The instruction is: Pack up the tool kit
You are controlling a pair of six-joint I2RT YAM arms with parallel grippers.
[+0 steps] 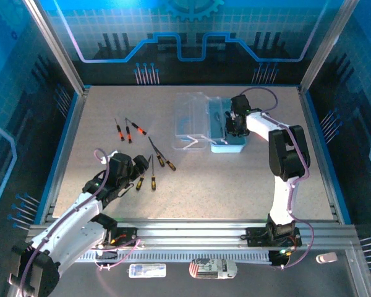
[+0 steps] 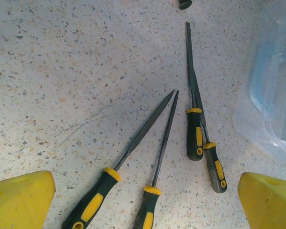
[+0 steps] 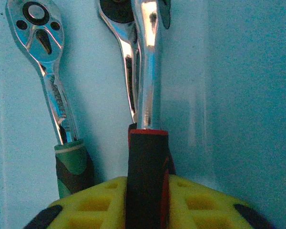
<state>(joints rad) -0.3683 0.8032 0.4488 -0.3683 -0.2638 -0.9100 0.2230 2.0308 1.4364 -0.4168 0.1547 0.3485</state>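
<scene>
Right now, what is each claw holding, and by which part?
The right claw grips the red-handled ratchet by its handle. The left claw is open, holding nothing.

Right gripper (image 3: 148,202) yellow fingers (image 3: 90,205) clamp red-handled ratchet (image 3: 148,71), shaft pointing far. Second ratchet (image 3: 125,67) just behind it, touching. Green-handled ratchet (image 3: 52,90) left, apart. All on blue case floor (image 3: 248,95).

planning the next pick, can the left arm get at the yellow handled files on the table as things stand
Probably yes. The left gripper is open right above the yellow-handled files, with bare table around them and nothing on top. Two of them overlap.
</scene>
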